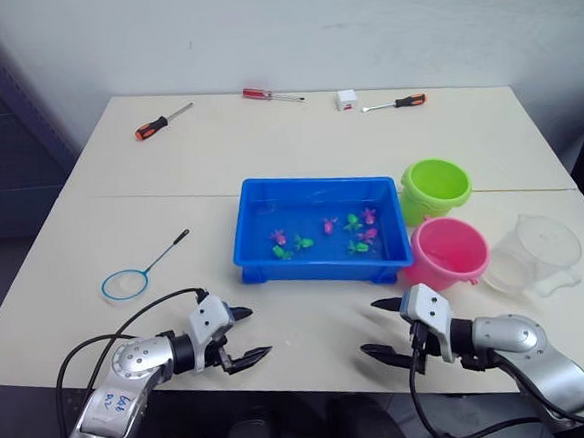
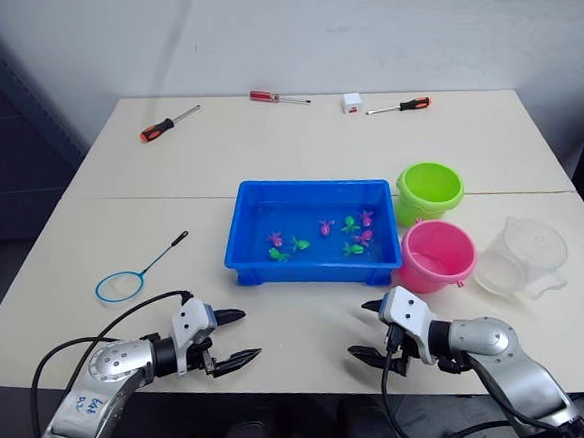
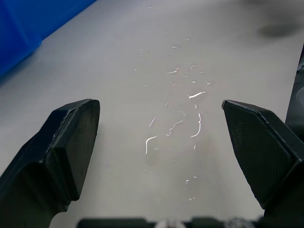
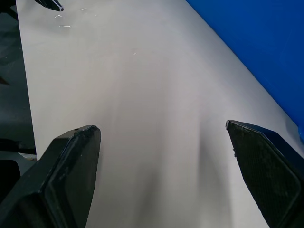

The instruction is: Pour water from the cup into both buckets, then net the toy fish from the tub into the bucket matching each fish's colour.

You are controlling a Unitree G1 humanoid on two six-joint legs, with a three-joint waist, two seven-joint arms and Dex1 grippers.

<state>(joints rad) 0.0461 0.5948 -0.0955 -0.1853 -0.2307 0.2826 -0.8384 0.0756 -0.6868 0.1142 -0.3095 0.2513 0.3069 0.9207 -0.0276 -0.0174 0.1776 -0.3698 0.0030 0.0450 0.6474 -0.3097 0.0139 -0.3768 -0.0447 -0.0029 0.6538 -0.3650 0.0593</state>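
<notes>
droplets (image 3: 190, 99) glint between left fingers (image 3: 66, 142), unseen from the head.

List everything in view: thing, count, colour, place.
tub: one, blue, table centre, holding water.
toy fish: about eight, pink and green, in the tub.
buckets: two, lime green behind pink, right of the tub.
cup: one, clear, right of the pink bucket.
net: one, blue-rimmed, left of the tub.
screwdrivers: three, red-handled, far edge.
small box: one, white, far edge.
left pincer: open, near edge.
right pincer: open, near edge.
</notes>
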